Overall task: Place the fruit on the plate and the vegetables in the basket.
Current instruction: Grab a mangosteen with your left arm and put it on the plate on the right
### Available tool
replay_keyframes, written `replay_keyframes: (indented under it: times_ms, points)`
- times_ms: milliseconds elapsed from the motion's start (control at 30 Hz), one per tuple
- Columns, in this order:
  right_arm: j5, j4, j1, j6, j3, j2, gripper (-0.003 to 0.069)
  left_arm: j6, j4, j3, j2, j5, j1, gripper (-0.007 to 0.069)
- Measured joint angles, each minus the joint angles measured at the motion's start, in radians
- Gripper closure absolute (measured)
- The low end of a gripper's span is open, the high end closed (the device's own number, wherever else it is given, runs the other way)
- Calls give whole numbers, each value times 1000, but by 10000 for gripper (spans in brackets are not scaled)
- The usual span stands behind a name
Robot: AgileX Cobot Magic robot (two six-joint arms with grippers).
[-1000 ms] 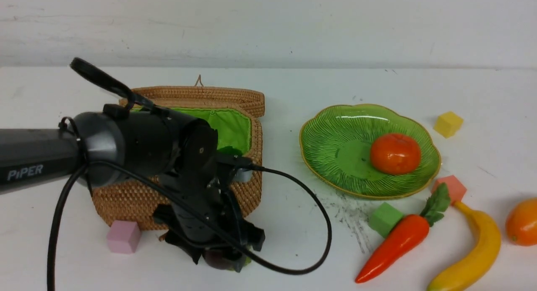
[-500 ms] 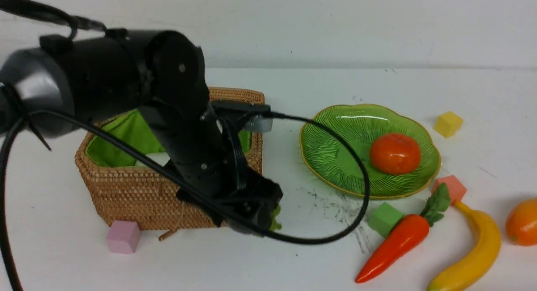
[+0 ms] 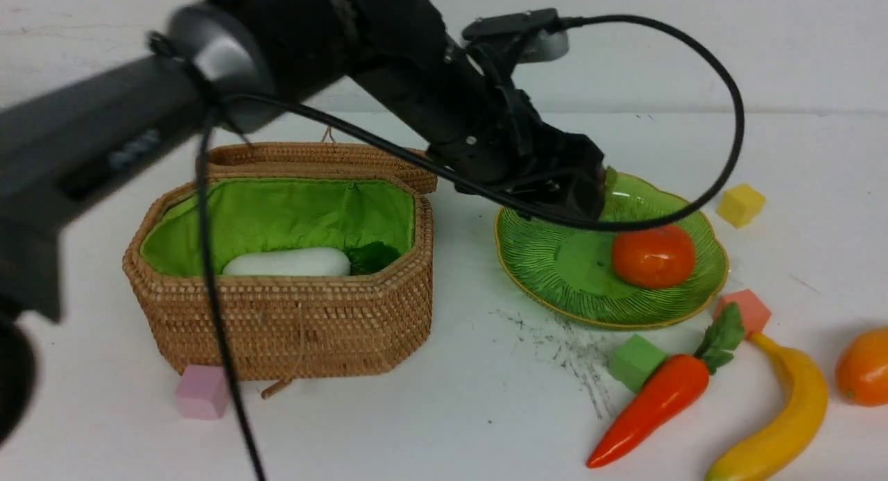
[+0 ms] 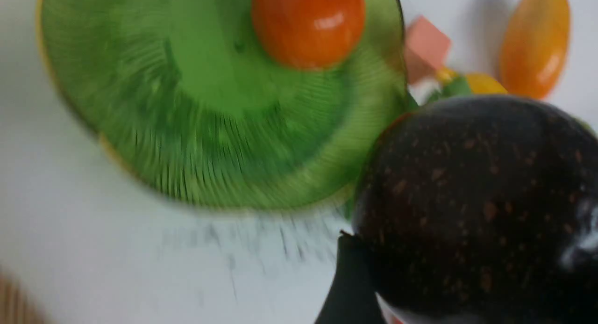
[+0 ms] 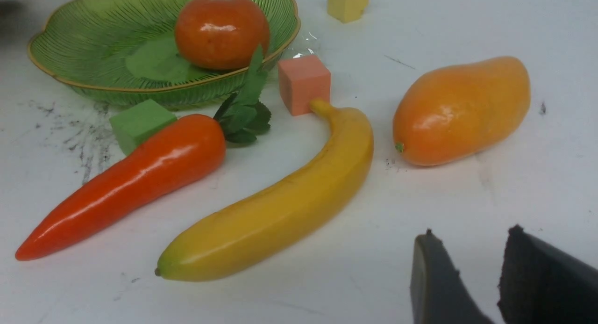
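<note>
Moved since the earlier frame: left arm [image 3: 312,37], formerly low in front of the basket [image 3: 277,328], now raised and swung across to the plate [image 3: 541,259]; the basket's interior is uncovered again. Left claw [image 3: 586,189]: closed around the dark purple fruit [image 4: 476,207], speckled and round, carried in the air over the plate's rear edge as the front view shows it; one finger [image 4: 350,286] shows against the fruit in the left wrist view. Right claw [image 5: 469,235]: jaws slightly apart, nothing between them, low over the bench [image 3: 485,411] near the mango [image 5: 462,111]. Plate: green, ribbed, gold-rimmed, right of the basket, holding one round orange fruit [image 3: 652,255]. Basket: woven, green-lined, lid [image 3: 326,158] folded back behind it, containing a white radish [image 3: 288,262] lying on its side, leafy top toward the plate. Carrot [image 3: 652,398]: on the bench in front of the plate, leaves toward the plate's rim. Banana [image 3: 784,411]: beside the carrot, its tip touching the salmon cube [image 3: 746,311]. Mango: right of the banana. Green cube [image 3: 637,361]: against the carrot. Yellow cube [image 3: 741,205]: beyond the plate, at its right. Pink cube [image 3: 202,392]: at the basket's front left corner.
</note>
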Motion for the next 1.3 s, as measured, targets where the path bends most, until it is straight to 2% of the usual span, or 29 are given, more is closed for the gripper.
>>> replay_keyframes:
  times_ms: [133, 267, 367, 500, 1133, 1300]
  points:
    - [0, 0, 0, 0, 0, 0, 421, -2, 22, -149, 161, -30, -24, 106]
    - [0, 0, 0, 0, 0, 0, 421, -63, 92, -243, 266, -36, -50, 106]
    - [0, 0, 0, 0, 0, 0, 421, -191, 181, -267, 324, -41, -63, 106]
    - [0, 0, 0, 0, 0, 0, 421, -268, 214, -268, 349, -41, -62, 106]
    - [0, 0, 0, 0, 0, 0, 421, -273, 187, -271, 341, 10, -62, 73]
    - [0, 0, 0, 0, 0, 0, 421, -253, 212, -271, 328, 16, -62, 33]
